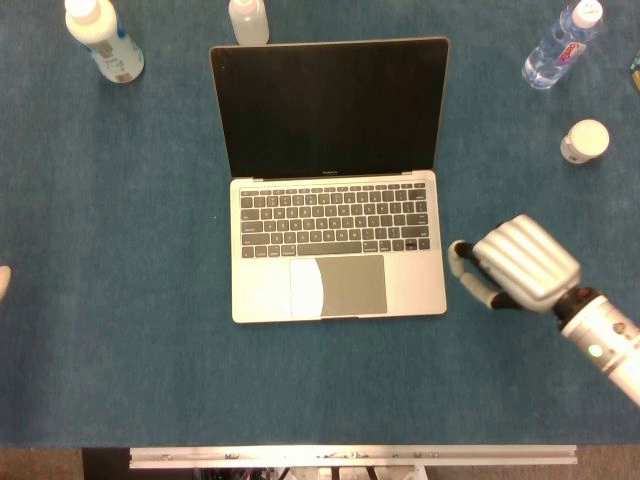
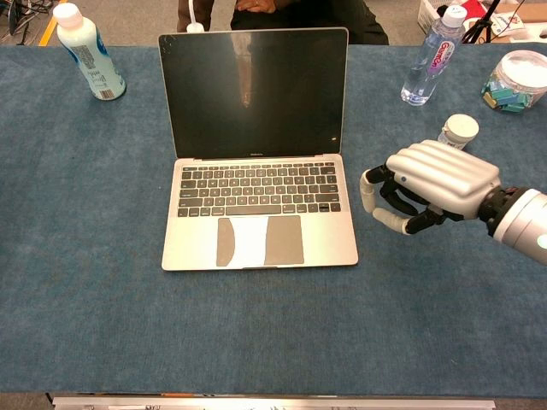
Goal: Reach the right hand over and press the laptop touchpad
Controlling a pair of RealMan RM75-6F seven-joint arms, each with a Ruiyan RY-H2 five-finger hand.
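An open silver laptop (image 1: 415, 290) with a dark screen stands in the middle of the blue table. Its grey touchpad (image 1: 338, 286) lies below the keyboard and shows a pale glare patch on its left part; the chest view shows the touchpad (image 2: 259, 241) too. My right hand (image 1: 515, 265) hovers just right of the laptop's front right corner, its back turned up, fingers curled with their tips together, holding nothing. From the chest camera the right hand (image 2: 427, 184) is level with the keyboard and clear of the laptop. Only a sliver of my left hand (image 1: 3, 282) shows at the left edge.
A white and teal bottle (image 1: 103, 38) stands at the back left and a small bottle (image 1: 248, 20) behind the screen. At the back right are a water bottle (image 1: 560, 45), a small white jar (image 1: 585, 140) and a lidded clear tub (image 2: 517, 79).
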